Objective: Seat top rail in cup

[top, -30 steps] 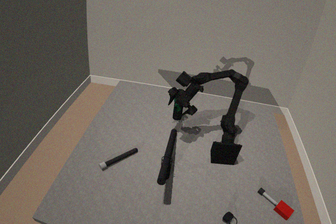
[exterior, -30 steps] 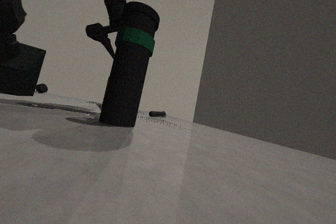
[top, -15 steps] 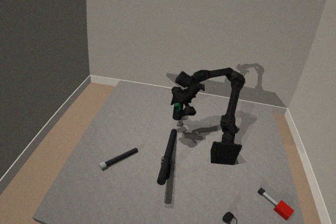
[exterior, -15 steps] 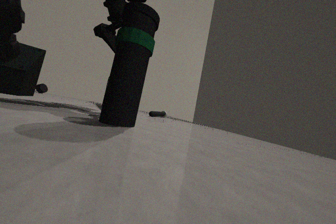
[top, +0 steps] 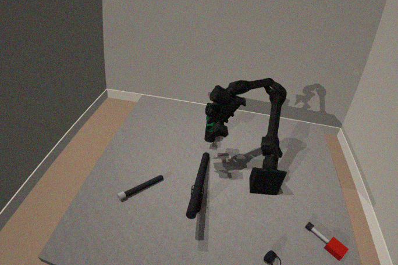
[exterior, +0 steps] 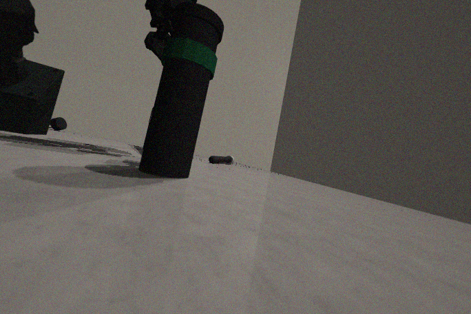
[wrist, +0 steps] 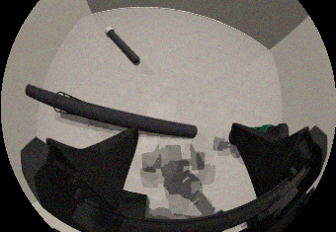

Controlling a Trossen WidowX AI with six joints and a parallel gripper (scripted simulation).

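Note:
The dark rail (top: pixel 202 169) (wrist: pixel 168 125) runs through the loop cap. Its near end is free in the wrist view, with a gap between it and the big post. The big post (top: pixel 208 135) (exterior: pixel 173 120) stands upright. Its green band (exterior: pixel 190 51) (wrist: pixel 265 127) sits high, just below the post cap (exterior: pixel 203 21). The rail-end cup cannot be made out clearly; a finger and the arm hide much of that area. My gripper (wrist: pixel 187 130) is open and empty above the table, with the rail's end showing between its fingertips and the post beyond the right finger.
A dark tube (top: pixel 143 186) (exterior: pixel 220 159) (wrist: pixel 124 46) with a pale end lies left of the rail in the top view. A red-headed mallet (top: pixel 336 249) and a small black part (top: pixel 270 256) with a wire loop lie near the table's front right. Walls stand around the table.

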